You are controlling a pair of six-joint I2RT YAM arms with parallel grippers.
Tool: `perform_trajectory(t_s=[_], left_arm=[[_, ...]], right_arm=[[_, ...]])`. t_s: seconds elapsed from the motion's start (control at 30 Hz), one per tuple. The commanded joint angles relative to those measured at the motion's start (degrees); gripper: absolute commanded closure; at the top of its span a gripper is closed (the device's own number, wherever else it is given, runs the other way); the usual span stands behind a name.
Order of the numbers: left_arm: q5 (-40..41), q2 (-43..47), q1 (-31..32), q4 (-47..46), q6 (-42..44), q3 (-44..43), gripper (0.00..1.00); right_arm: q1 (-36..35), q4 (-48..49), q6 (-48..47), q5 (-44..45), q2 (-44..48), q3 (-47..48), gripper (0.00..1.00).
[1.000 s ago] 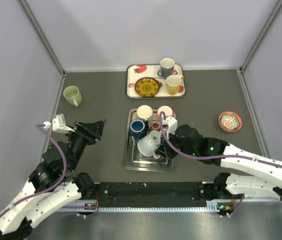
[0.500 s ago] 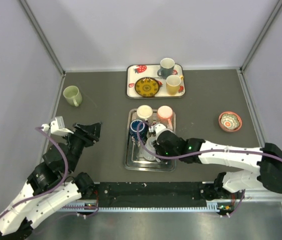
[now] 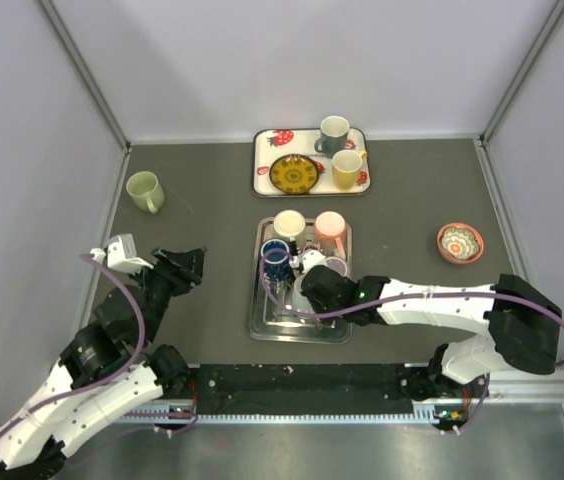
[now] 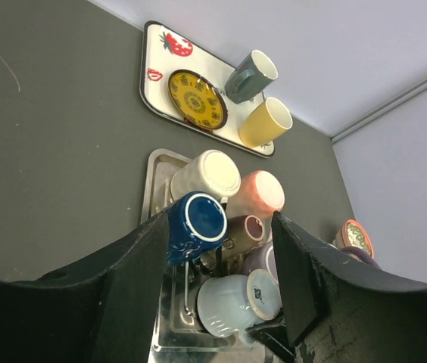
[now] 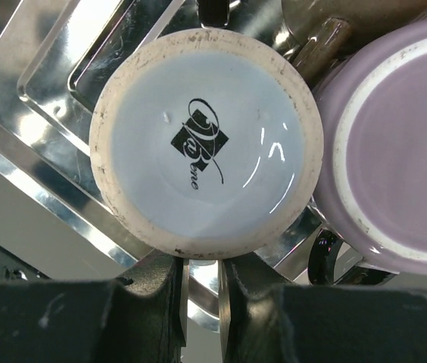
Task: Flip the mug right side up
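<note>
R tool (image 5: 203, 291) clenched thin on pale-blue mug (image 5: 206, 144), seemingly its handle. Mug sits base-up in metal tray (image 5: 17, 68), just beside purple mug (image 5: 395, 144). Risk: flipping w/ such a slim grip, mug slips or clips purple mug.

My dark grey bench (image 3: 212, 200) carries a white strawberry-printed tray (image 3: 261, 160) at its far edge, a pale green mug (image 3: 145, 191) by the left edge, a steel tray (image 3: 262, 325) mid-bench, and a patterned bowl (image 3: 460, 243) near the right edge.
</note>
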State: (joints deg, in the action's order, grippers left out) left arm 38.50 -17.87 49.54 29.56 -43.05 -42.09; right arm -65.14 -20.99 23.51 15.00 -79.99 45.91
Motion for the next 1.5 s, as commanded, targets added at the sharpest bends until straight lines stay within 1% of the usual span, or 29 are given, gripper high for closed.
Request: perform_trajectory(t_s=[0.0, 0.07, 0.1, 0.17, 0.2, 0.27, 0.3, 0.4, 0.47, 0.5, 0.53, 0.57, 0.6, 0.63, 0.67, 0.7, 0.73, 0.77, 0.83, 0.87, 0.9, 0.93, 0.97, 1.0, 1.07, 1.1, 1.17, 1.3, 1.47], left_arm=[[1.05, -0.15, 0.03, -0.38, 1.65, 0.69, 0.38], [1.49, -0.33, 0.03, -0.21, 2.0, 0.86, 0.38], [1.75, -0.59, 0.12, -0.12, 2.09, 0.86, 0.38], [2.01, -0.85, 0.12, -0.21, 2.26, 1.21, 0.37], [2.19, -1.46, 0.12, -0.21, 2.44, 1.3, 0.37], [2.89, -2.34, 0.12, -0.73, 2.79, 1.83, 0.37], [3.07, -3.56, 0.03, -1.08, 3.32, 2.01, 0.37], [4.82, -7.42, 0.12, -3.97, 5.68, 2.62, 0.35], [6.49, -10.15, -0.32, -6.0, 8.23, 2.1, 0.32], [7.72, -13.91, -0.93, -7.05, 10.24, 0.44, 0.3], [6.86, -16.12, -4.33, -7.67, 11.74, -0.62, 0.26], [4.24, -18.49, -7.5, -8.55, 13.24, -1.85, 0.26], [0.3, -23.13, -11.7, -8.64, 13.95, -4.64, 0.25], [-11.57, -25.61, -22.27, -8.56, 13.96, -5.89, 0.25], [-16.65, -28.07, -27.25, -9.16, 13.96, -6.77, 0.25], [-20.27, -33.41, -31.3, -9.52, 14.22, -8.61, 0.25], [-25.79, -36.16, -37.61, -9.61, 14.48, -9.67, 0.26], [-26.89, -41.93, -40.11, -9.44, 14.83, -10.9, 0.26], [-29.34, -47.5, -45.29, -9.61, 15.8, -14.68, 0.26], [-29.97, -52.74, -46.8, -9.78, 15.8, -15.82, 0.28], [-30.5, -55.41, -48.12, -10.05, 15.37, -17.92, 0.28], [-31.46, -57.87, -51.09, -10.14, 14.75, -19.07, 0.28], [-33.82, -62.51, -52.25, -9.88, 13.96, -20.3, 0.29], [-33.76, -64.38, -53.05, -9.53, 13.61, -23.28, 0.29], [-31.05, -69.03, -53.84, -8.21, 14.3, -26.45, 0.28], [-29.99, -70.1, -53.93, -8.55, 14.74, -28.3, 0.27], [-28.14, -73.34, -54.28, -9.43, 15.71, -29.89, 0.25], [-25.5, -77.31, -55.69, -10.23, 20.54, -33.93, 0.18], [-26.9, -79.95, -58.59, -10.93, 23.62, -34.47, 0.17]], right_arm=[[-0.77, 2.1, -0.04, 3.45, -0.7, 3.83, 1.0], [-0.86, 1.66, 0.66, 3.72, -0.26, 3.84, 0.88], [-1.12, 1.05, 0.75, 3.63, 0.18, 3.84, 0.77], [-1.47, 0.26, 0.93, 3.8, 2.01, 3.92, 0.68], [-2.17, -0.01, 1.1, 3.98, 2.9, 4.01, 0.62], [-2.97, -1.59, 1.45, 3.19, 5.0, 4.54, 0.57], [-3.32, -2.29, 1.63, 2.75, 7.63, 5.5, 0.53], [-5.16, -5.28, 2.16, 0.91, 13.42, 8.83, 0.46], [-5.78, -6.25, 2.24, 0.11, 17.13, 10.33, 0.46], [-5.78, -6.43, 2.16, 0.46, 20.62, 11.38, 0.45], [-5.78, -6.78, 1.81, 1.94, 22.23, 11.92, 0.45], [-5.78, -7.39, 0.85, 3.18, 23.72, 12.18, 0.44], [-5.78, -7.57, 0.32, 4.32, 25.13, 12.45, 0.44], [-5.78, -7.74, -0.21, 6.94, 27.23, 12.45, 0.44], [-5.78, -7.92, -1.09, 8.19, 28.3, 12.19, 0.43], [-5.7, -7.84, -1.44, 9.07, 28.91, 11.75, 0.43], [-5.61, -7.92, -1.53, 10.12, 29.79, 11.48, 0.43], [-5.35, -7.92, -1.62, 10.31, 30.06, 11.05, 0.42], [-5.17, -7.4, -2.32, 10.57, 30.06, 10.52, 0.42], [-4.91, -7.05, -2.76, 10.57, 30.06, 9.99, 0.42], [-4.12, -6.61, -2.94, 10.48, 29.89, 9.9, 0.42], [-3.77, -6.26, -3.46, 9.87, 29.8, 9.81, 0.42], [-3.07, -5.82, -3.9, 9.43, 29.97, 9.55, 0.42], [-1.23, -5.47, -4.08, 8.99, 30.06, 9.46, 0.42], [1.32, -4.5, -4.34, 5.75, 30.85, 9.02, 0.42], [3.77, -4.15, -4.52, 4.78, 31.2, 8.76, 0.42], [5.81, -2.74, -5.05, 1.88, 31.9, 8.15, 0.42], [9.59, -2.21, -5.84, -0.59, 32.87, 7.44, 0.42], [10.21, -0.46, -5.14, -0.06, 34.28, 5.16, 0.41]])
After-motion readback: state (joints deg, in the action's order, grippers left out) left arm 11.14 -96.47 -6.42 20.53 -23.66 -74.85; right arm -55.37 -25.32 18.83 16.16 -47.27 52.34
